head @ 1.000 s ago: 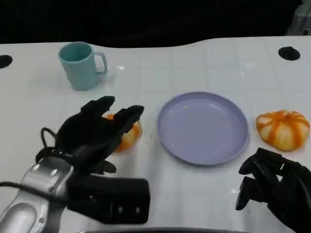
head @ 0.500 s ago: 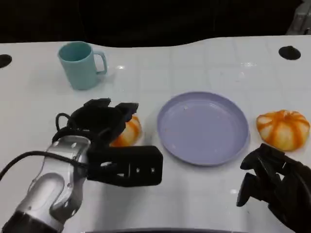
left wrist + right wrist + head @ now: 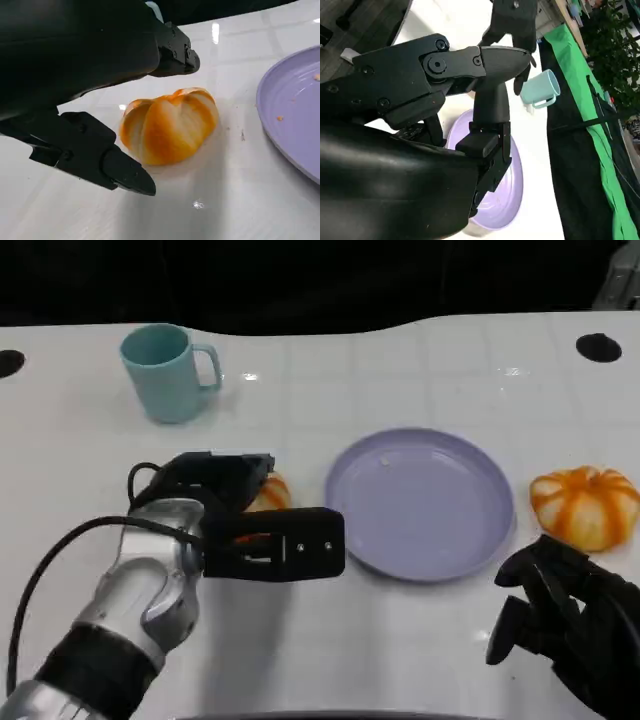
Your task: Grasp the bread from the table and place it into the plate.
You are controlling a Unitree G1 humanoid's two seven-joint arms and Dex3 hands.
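Head view: your left hand (image 3: 215,490) sits left of centre, draped over the bread (image 3: 268,496), of which an orange edge shows at the hand's right side. The bread lies on the white table (image 3: 400,360), just left of the purple plate (image 3: 420,503) and apart from its rim. From here you cannot tell whether the fingers touch the bread. A second orange bun (image 3: 585,505) rests at the right edge, just beyond the plate. A teal mug (image 3: 168,373) stands upright in the upper left. Your right hand (image 3: 560,625) is in the lower right corner, fingers curled inward with nothing in them.

Left wrist view: the bread (image 3: 170,125) is at centre on the table, with black fingers (image 3: 107,162) spread on either side of it and a visible gap to each. The plate rim (image 3: 267,115) curves in at the right edge.

Right wrist view: your right hand's fingers (image 3: 485,105) cross the middle. The plate (image 3: 512,185) shows behind them and the mug (image 3: 540,89) lies right of centre.
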